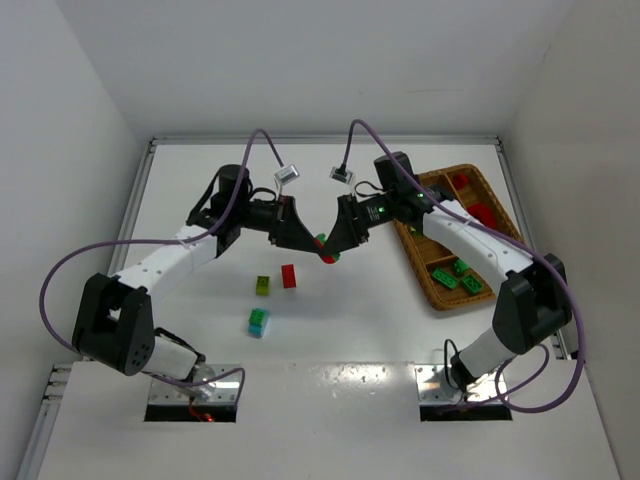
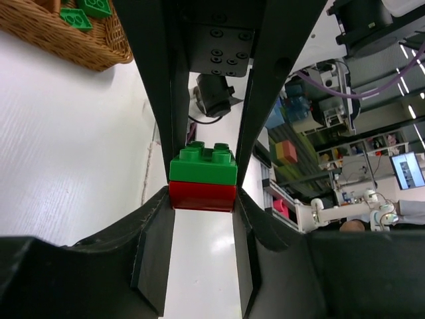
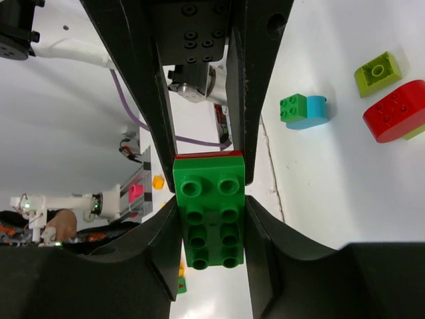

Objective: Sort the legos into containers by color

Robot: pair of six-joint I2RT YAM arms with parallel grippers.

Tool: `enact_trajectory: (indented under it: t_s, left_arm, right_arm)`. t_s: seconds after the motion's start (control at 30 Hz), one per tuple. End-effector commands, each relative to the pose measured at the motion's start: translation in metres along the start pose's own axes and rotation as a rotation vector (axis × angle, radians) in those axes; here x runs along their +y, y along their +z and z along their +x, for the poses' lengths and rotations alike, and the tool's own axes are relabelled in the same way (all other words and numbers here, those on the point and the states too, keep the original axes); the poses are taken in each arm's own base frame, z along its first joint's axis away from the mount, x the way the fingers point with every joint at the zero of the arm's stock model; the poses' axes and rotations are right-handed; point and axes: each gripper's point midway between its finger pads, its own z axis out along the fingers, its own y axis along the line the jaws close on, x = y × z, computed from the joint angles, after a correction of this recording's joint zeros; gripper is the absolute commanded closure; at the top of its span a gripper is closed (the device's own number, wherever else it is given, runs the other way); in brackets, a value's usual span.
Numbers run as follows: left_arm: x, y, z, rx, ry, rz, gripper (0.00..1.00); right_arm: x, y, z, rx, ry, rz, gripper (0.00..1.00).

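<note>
Left claw (image 2: 202,197): narrowed to brick width, its two fingers pressed on the sides of the red brick (image 2: 202,199).
Right claw (image 3: 211,212): narrowed to brick width, its fingers clamped on the long sides of the green brick (image 3: 211,222).
Held stack: the green brick sits stud-joined on the red brick. The stack hangs above the desk (image 1: 350,330), and the two claws meet tip to tip around it.
Yellow-green brick (image 1: 262,285): on the desk, on the base side of the left claw, well apart from it.
Loose red brick (image 1: 289,276): just beside the yellow-green brick, on the side nearer the right claw, not touching.
Cyan-and-green pair (image 1: 259,321): two joined bricks, farther from both claws, toward the bases.
Wicker tray (image 1: 437,300): on the desk behind the right claw, partly under that arm.
Tray contents: green bricks (image 1: 446,279) lie in the compartment nearest the bases, and red bricks (image 1: 482,212) lie in compartments farther along.
Wrist cameras (image 1: 287,175): one at the end of each wrist cable, with markings too small to read.
</note>
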Motion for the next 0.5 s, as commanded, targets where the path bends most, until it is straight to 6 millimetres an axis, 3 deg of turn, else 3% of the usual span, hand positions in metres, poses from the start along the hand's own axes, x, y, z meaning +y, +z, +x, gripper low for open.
enact_trajectory:
  t_s: [0.0, 0.17, 0.3, 0.37, 0.47]
  left_arm:
    - [-0.002, 0.001, -0.016, -0.043, 0.098, -0.024, 1.00]
    - [0.000, -0.002, -0.012, -0.030, 0.094, -0.022, 1.00]
    - [-0.002, -0.005, -0.014, -0.040, 0.113, -0.026, 1.00]
    - [-0.002, -0.005, -0.014, -0.040, 0.113, -0.026, 1.00]
    - [-0.003, -0.008, -0.016, -0.047, 0.112, -0.032, 1.00]
  right_arm:
    - [0.017, 0.000, -0.019, -0.026, -0.086, -0.037, 0.60]
    - [0.020, -0.014, -0.023, -0.055, -0.094, -0.062, 0.49]
    - [0.022, -0.013, -0.021, -0.049, -0.097, -0.083, 0.42]
    - [0.017, -0.012, -0.020, -0.045, -0.078, -0.073, 0.42]
    - [0.007, -0.018, -0.025, -0.076, -0.050, -0.038, 0.50]
